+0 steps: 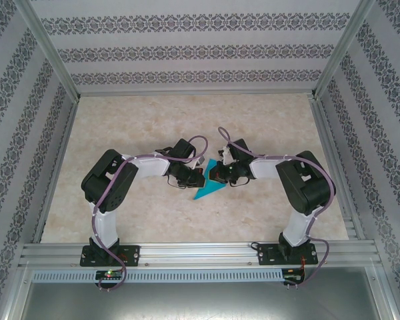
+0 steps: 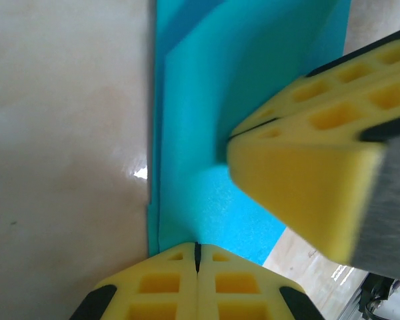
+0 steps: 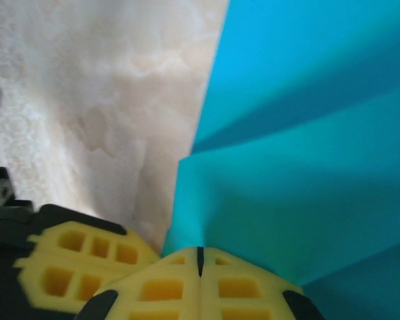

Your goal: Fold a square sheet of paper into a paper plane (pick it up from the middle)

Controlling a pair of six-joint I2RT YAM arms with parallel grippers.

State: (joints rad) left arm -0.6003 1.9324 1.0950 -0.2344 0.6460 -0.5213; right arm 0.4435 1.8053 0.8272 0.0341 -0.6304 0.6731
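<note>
Paper, creased, pinched by left tool, pressed by right tool.

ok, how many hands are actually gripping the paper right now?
1. Left hand is shut on the folded teal paper from its left side. The right hand is shut but only presses on top of it, close beside the left one.

A robot lab's test booth: aluminium frame, wallpaper-patterned panels, and a marble-look table.
</note>
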